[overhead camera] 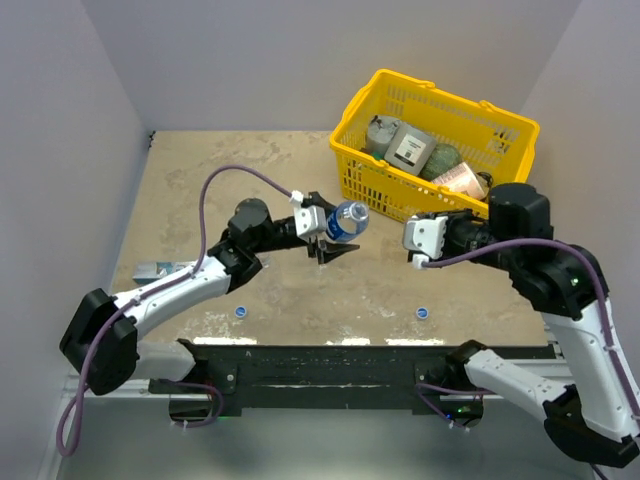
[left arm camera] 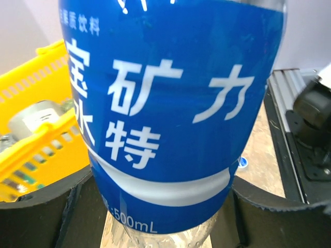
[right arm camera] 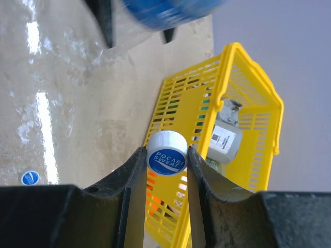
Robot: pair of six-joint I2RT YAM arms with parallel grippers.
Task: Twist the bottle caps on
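Tool of the right arm (right arm camera: 166, 155), jaws narrowed on a white-sided bottle cap (right arm camera: 166, 159) whose blue printed face shows. Facing it, apart: tool of the left arm (overhead camera: 336, 250), clamped around the blue-labelled bottle (overhead camera: 347, 220). Toward the arm bases, on the worktop (overhead camera: 200, 180): a loose cap (overhead camera: 240, 312) on the left-tool side, a second cap (overhead camera: 423, 313) near the right tool. Beyond the right tool: yellow basket (overhead camera: 440, 110).

"POCARI SWEAT" on cap (right arm camera: 166, 159); "500mL" on blue-labelled bottle (left arm camera: 170, 103)
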